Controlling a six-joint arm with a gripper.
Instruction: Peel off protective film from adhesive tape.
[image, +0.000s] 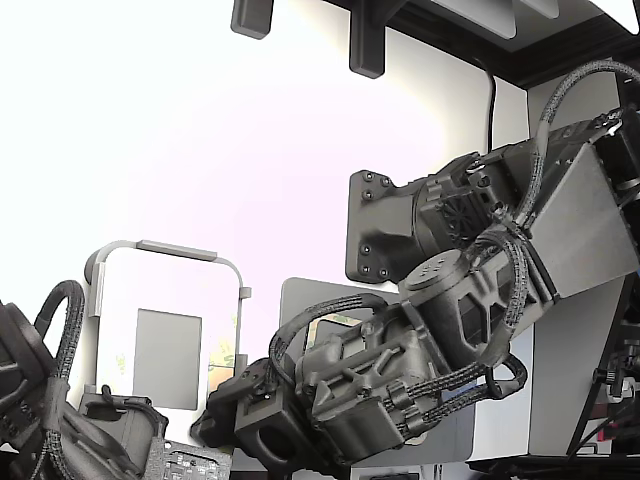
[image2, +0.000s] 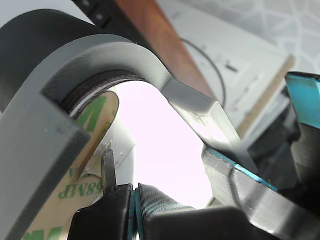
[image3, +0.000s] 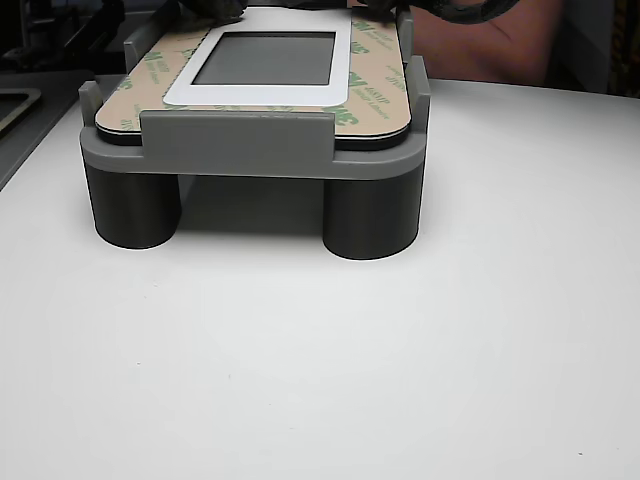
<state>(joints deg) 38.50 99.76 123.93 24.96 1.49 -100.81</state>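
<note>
Film (image2: 95, 150), cream with green print, lies along the grey fixture's (image2: 45, 150) edge. Gripper (image2: 134, 197) jaws sit pressed together just beside a lifted corner; whether they actually pinch it is unclear. Slipping off or tearing looks likely.

The film (image3: 375, 62) looks like thin cream paper with a slight gloss and green print; the fixture (image3: 250, 150) is matt grey plastic, faintly layered; the table (image3: 400, 380) is smooth matt white; the gripper (image2: 122, 200) is dark ribbed plastic with teal edging; the cables (image: 330, 310) wear braided sleeving.
</note>
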